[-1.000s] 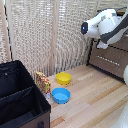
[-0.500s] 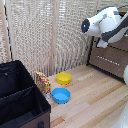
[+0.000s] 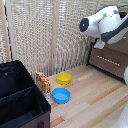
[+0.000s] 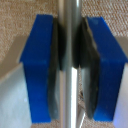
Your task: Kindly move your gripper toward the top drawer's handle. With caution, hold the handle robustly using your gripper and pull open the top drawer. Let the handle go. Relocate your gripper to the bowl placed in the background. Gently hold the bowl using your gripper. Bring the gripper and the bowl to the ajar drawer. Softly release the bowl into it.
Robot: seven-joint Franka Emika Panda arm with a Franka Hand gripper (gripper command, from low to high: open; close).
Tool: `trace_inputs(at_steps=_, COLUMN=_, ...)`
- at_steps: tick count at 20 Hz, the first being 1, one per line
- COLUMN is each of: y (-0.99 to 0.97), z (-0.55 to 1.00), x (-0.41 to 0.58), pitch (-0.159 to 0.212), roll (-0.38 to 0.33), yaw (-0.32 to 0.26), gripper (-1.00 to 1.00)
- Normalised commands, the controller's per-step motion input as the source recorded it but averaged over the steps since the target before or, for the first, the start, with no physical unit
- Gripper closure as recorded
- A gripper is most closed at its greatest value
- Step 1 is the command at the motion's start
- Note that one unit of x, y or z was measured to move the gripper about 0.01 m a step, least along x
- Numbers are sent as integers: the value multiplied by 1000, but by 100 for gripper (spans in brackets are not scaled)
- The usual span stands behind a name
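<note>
Blue-padded claw (image 4: pixel 70 70), smooth silver handle (image 4: pixel 71 30) clamped

Probably a home-like room, though blurry: pale wooden plank table top, beige woven curtain (image 3: pixel 50 35) along the far wall, dark brown woven-fabric dresser (image 3: pixel 112 57) at the exterior view's right, large black bin (image 3: pixel 20 95) near left.

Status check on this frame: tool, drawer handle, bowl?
Tool shut on the handle, blue-tipped fingers clamped either side of the bar. Yellow bowl on the table top beside the light blue bowl, untouched. Drawer opening not discernible.
</note>
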Motion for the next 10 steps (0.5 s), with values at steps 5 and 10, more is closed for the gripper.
trace_inputs(at_steps=5, y=813, z=49, x=195, pitch=24, roll=33, yaw=12, gripper=100)
trace_inputs(at_steps=10, y=418, z=9, x=207, pitch=27, roll=-25, yaw=8, gripper=-100)
